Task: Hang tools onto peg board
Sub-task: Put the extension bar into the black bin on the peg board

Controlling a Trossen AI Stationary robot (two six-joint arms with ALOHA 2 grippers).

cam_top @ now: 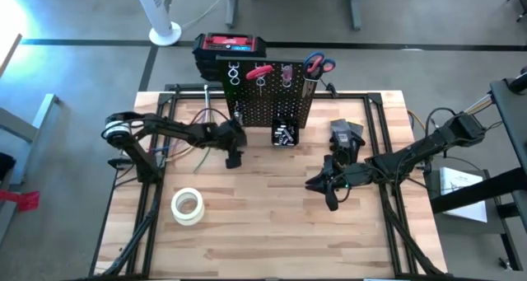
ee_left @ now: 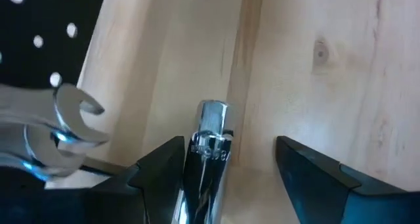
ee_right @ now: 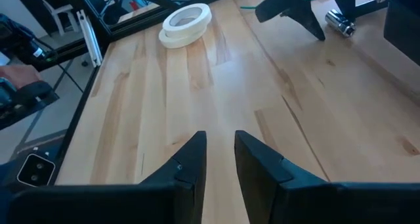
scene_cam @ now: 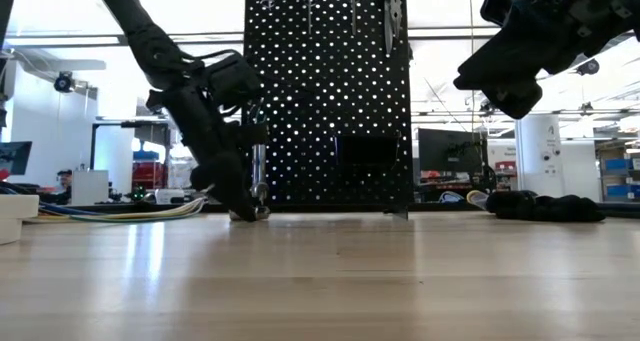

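We lower our left gripper [cam_top: 234,157] to the pale wooden table [cam_top: 272,231] just off the seven o'clock corner of the upright black perforated metal peg board [cam_top: 268,96]; its fingers [ee_left: 161,165] stand spread wide, released, with a chrome cylindrical tool [ee_left: 209,145] rising between them; the tool sits close against one finger and clear of the other, so we judge it not yet gripped; the wide stance gives room to straddle the shaft before closing. Silver open-ended wrenches [ee_left: 62,129] hang on the board.

Our right gripper [cam_top: 325,186] hangs above the table at about four o'clock from the board, well apart from it; its fingers [ee_right: 187,165] stand close together with only a narrow gap, and nothing shows between them, so it carries nothing; we read it as waiting out of the way.

On the board the red-handled scissors [cam_top: 319,64] hang at its one o'clock corner and a red clamp-like tool [cam_top: 260,70] hangs near twelve, with small silver bits in the black bin [cam_top: 285,133] at six; so part of the hanging looks done.

A white tape roll [cam_top: 188,205] lies at about seven o'clock on the table, untouched.
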